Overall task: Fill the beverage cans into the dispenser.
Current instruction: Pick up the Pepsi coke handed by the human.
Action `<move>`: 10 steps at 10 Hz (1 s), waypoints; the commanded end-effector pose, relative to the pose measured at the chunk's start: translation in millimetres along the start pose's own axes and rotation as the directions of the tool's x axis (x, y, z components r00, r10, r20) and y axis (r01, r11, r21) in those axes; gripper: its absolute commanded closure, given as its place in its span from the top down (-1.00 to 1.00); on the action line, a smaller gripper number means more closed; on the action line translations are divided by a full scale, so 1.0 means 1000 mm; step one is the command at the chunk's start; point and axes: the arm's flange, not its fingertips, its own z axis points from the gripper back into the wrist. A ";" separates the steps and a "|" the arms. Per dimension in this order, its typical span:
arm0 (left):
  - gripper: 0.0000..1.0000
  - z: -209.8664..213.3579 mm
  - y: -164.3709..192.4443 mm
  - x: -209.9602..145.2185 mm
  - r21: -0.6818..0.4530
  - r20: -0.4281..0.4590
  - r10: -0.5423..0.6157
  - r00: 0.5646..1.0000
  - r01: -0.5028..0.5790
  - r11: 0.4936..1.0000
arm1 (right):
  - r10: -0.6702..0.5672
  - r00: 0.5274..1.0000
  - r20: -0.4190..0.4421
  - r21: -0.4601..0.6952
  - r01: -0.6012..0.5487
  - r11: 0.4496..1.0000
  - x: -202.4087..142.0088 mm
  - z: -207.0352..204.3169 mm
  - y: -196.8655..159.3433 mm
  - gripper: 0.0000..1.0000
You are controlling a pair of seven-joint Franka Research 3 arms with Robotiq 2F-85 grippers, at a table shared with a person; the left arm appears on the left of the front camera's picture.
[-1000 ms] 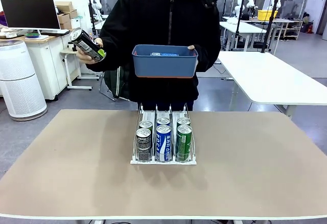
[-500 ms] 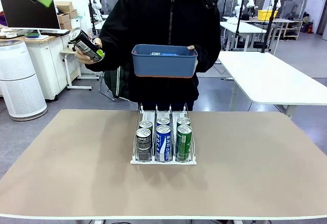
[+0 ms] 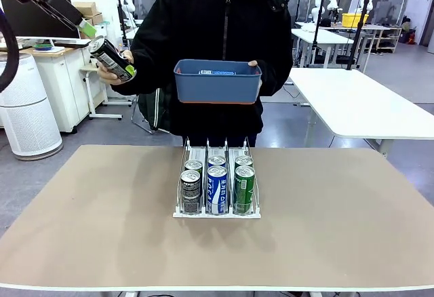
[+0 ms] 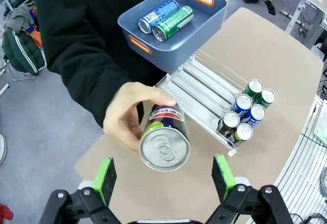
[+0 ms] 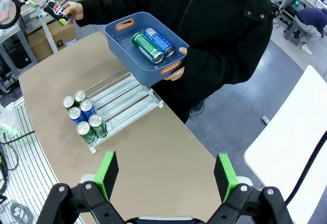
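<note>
1. Swinging down from the top corner over the last second, the left gripper [image 4: 164,177] is brought close to the person's hand [image 4: 125,119]. Its jaws are spread wide, and the offered black can [image 4: 164,141] is framed between the pads but not yet gripped.
2. A handover is judged imminent. The right gripper [image 5: 166,175] is held wide and empty, high above the table.
3. A workshop is seen behind, with white tables [image 3: 359,104] and an air purifier [image 3: 27,107]. The tan table [image 3: 102,229] is bare around the rack.
4. The dispenser [image 3: 217,213] is set mid-table, with six cans [image 3: 217,178] lined up at its near end, two per lane. At the far side, the blue tub [image 3: 218,87] is held up with two more cans [image 4: 166,17] inside.
</note>
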 end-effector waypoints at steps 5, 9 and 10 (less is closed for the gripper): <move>1.00 -0.035 -0.004 -0.001 -0.023 0.011 -0.015 1.000 0.015 1.000 | -0.002 1.000 0.002 -0.004 0.002 1.000 0.000 -0.001 0.000 1.00; 1.00 -0.051 0.001 0.000 -0.060 0.024 -0.003 1.000 0.004 0.998 | -0.002 1.000 0.002 -0.004 0.002 1.000 0.000 -0.001 0.000 1.00; 1.00 -0.054 0.002 0.001 -0.070 0.023 -0.004 1.000 0.005 0.998 | -0.002 1.000 0.002 -0.004 0.002 1.000 0.000 -0.001 0.000 1.00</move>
